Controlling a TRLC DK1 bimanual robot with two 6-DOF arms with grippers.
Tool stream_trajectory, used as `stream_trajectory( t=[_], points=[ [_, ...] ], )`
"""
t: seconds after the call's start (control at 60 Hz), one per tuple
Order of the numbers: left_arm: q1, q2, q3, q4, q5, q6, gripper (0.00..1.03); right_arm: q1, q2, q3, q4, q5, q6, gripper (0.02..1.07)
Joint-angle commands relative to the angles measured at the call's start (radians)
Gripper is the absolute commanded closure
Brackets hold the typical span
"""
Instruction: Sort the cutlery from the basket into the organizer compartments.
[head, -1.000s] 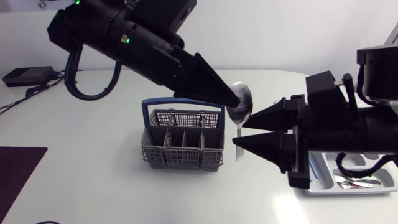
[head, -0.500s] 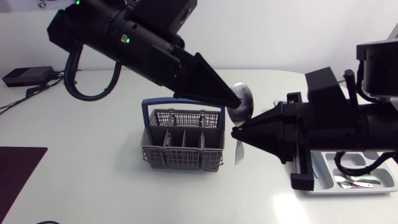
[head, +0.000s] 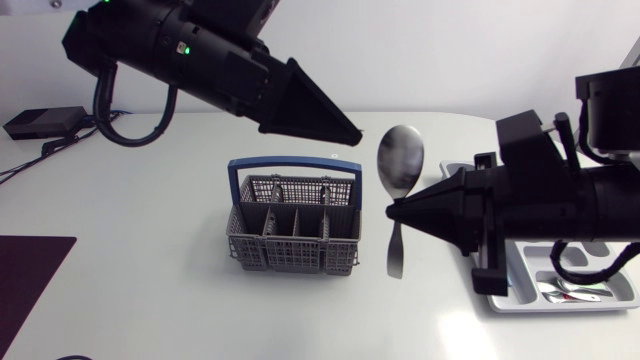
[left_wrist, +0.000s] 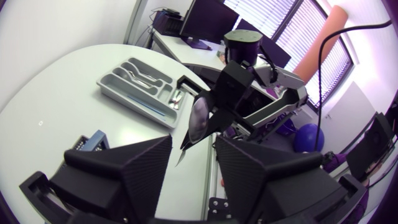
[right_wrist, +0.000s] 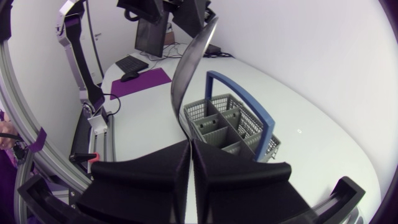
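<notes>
Pinching the spoon (head: 400, 158) at its thin neck, the right gripper (head: 392, 210) holds it upright in the air, bowl uppermost; so narrow a grip may let it swivel or slip as the arm turns to the organizer (head: 525, 278) beneath it; beyond stands the basket (head: 295, 235); farthest, the left gripper (head: 352, 136) hangs empty, fingers spread, near enough to be clipped.
</notes>
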Motion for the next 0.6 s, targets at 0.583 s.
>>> stream_trajectory(
  t=[0.583],
  points=[
    [0.080,-0.162,-0.208,0.129,-0.456,0.056,0.22,-0.598,0.353,0.188,0.080,0.345,-0.123,1.01]
  ],
)
